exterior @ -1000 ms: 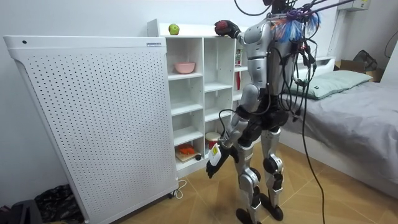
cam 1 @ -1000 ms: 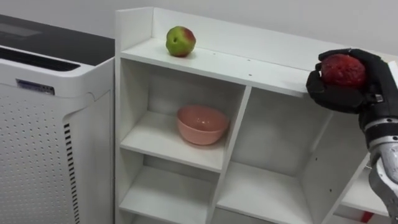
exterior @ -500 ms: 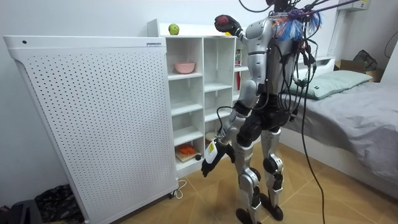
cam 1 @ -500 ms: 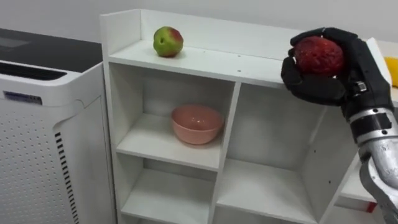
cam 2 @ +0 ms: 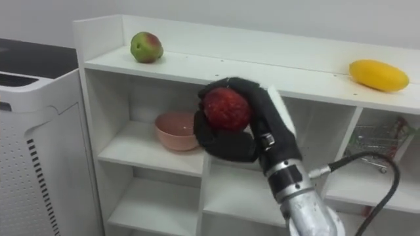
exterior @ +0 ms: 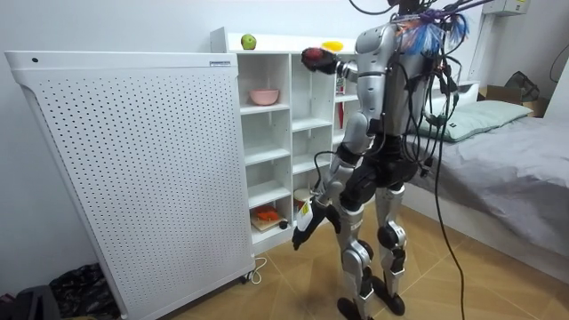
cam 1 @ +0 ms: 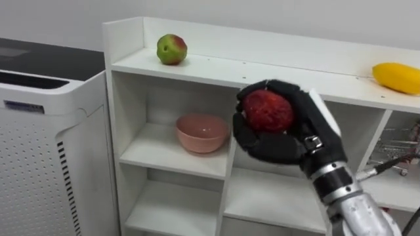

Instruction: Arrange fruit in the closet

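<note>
i had the red fruit [cam 1: 268, 110] grasped in the right hand [cam 1: 279, 145], which was curled round it from below and behind. it hung in the air in front of the white closet [cam 1: 216, 65], just below the top board and about in line with the upright divider to the right of the pink bowl [cam 1: 202, 132]. the fruit was roundish, so i judged no long axis mattered. the bare stretch of top board lay up and beyond the hand, between the green apple [cam 1: 171, 49] on the left and the yellow fruit [cam 1: 396, 77] on the right. the left hand [exterior: 300, 233] hung low by the thigh, well apart from the shelves; i couldn't read its state. the robot stood facing the closet on a wooden floor [exterior: 267, 284], with a white perforated appliance [exterior: 133, 160] beside the closet and a bed [exterior: 516, 142] behind.
</note>
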Robot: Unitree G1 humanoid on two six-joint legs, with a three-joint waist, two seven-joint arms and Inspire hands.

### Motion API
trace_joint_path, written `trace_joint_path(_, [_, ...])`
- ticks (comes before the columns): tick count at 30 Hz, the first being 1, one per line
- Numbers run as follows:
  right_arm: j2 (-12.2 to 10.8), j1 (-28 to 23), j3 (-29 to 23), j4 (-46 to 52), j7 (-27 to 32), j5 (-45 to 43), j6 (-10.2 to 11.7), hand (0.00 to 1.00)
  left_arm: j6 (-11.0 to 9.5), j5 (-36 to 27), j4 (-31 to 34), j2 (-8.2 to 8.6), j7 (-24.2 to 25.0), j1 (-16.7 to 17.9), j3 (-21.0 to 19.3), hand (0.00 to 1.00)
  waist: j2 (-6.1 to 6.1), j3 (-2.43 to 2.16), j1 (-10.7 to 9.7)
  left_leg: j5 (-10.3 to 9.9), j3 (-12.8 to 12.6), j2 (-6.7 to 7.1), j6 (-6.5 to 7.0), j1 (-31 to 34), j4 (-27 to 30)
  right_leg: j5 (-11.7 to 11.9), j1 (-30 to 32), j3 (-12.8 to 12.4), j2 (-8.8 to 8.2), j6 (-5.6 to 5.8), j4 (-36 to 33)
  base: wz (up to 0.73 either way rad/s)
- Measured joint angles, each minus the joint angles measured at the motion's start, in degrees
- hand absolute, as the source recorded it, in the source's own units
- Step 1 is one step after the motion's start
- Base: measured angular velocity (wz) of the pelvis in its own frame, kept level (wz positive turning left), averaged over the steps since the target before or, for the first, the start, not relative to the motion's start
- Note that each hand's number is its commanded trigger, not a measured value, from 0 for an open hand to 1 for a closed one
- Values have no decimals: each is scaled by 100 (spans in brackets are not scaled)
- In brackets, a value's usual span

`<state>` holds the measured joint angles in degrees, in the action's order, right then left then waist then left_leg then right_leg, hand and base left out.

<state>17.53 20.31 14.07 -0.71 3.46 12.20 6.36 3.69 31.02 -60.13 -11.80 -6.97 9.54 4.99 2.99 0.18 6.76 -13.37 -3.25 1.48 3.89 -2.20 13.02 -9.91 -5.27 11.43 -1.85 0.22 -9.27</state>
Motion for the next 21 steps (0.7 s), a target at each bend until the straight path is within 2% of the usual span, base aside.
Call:
trace_joint_path(3, [-161, -2, 58, -546, -71, 162, -3, 100, 8, -63, -203, 15, -37, -245, 166, 0, -130, 37, 45, 48, -12, -1, 16, 252, 66, 38, 282, 15, -11, -19, -77, -2])
trace_joint_path(5, [-324, 9, 61, -1134, -76, 280, 14, 100, 6, -318, -319, 47, -146, -382, 373, 0, -204, 37, 2, 125, -27, 17, 32, 386, 74, 64, 426, 27, -40, -21, -90, 2])
trace_joint_path(9, [-483, 12, 50, -2069, -61, 579, -9, 100, -29, -663, -447, 114, -396, -557, 507, 0, -299, 47, 60, 181, -70, 15, 40, 717, 114, 60, 847, 5, -74, -18, -303, -4])
trace_joint_path(13, [-533, 12, 9, -2924, -27, 793, -17, 100, -58, -907, -546, 217, -544, -705, 668, 0, -394, 108, 33, 180, -68, 15, 41, 1297, 458, 34, 1451, 50, -142, -28, -696, 2])
trace_joint_path(16, [-687, 43, -181, -3345, 84, 1182, -13, 100, -72, -1116, -547, 246, -535, -737, 725, 0, -446, 148, 10, 175, -123, 44, 63, 1767, 720, -64, 2025, 146, -262, -57, -1174, -5])
trace_joint_path(17, [-691, 48, -223, -3561, 100, 1405, -14, 100, -75, -1251, -581, 245, -539, -752, 726, 0, -491, 182, 11, 170, -120, 53, 72, 1905, 840, -101, 2187, 142, -301, -64, -1367, 5])
trace_joint_path(21, [-666, 72, -346, -3831, 63, 1969, -16, 100, -86, -1438, -583, 279, -578, -760, 762, 0, -590, 237, 7, 127, -137, 128, 129, 2487, 1116, -257, 2877, 103, -444, -132, -1932, 3])
